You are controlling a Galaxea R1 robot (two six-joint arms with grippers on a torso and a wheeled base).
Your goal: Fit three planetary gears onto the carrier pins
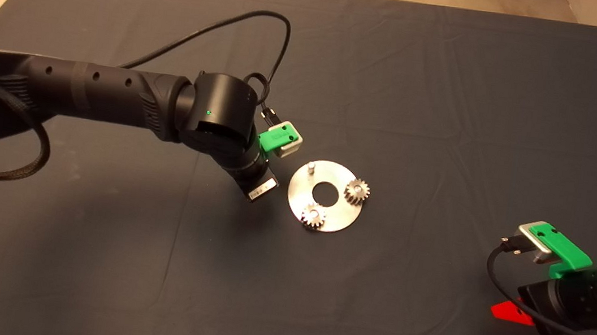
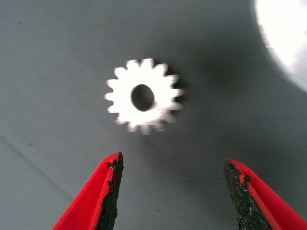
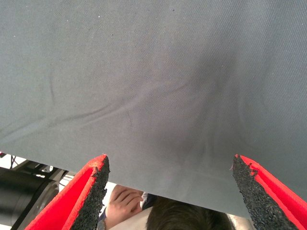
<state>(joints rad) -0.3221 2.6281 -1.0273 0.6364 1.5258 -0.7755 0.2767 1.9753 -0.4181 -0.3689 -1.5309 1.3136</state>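
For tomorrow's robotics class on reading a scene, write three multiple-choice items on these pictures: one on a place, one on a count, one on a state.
1. Where does the loose gear lie?
A. On the dark mat beside the disc
B. On a pin
C. In the right gripper

2. How many gears already sit on the disc?
A. None
B. Two
C. Three

3. How are the left gripper fingers set?
A. Shut on the gear
B. Open above the gear
C. Shut on nothing

Key:
1 A, the left wrist view shows it flat on the mat by the disc's edge.
2 B, two gears are seated and one pin is bare.
3 B, the fingers stand apart, touching nothing.
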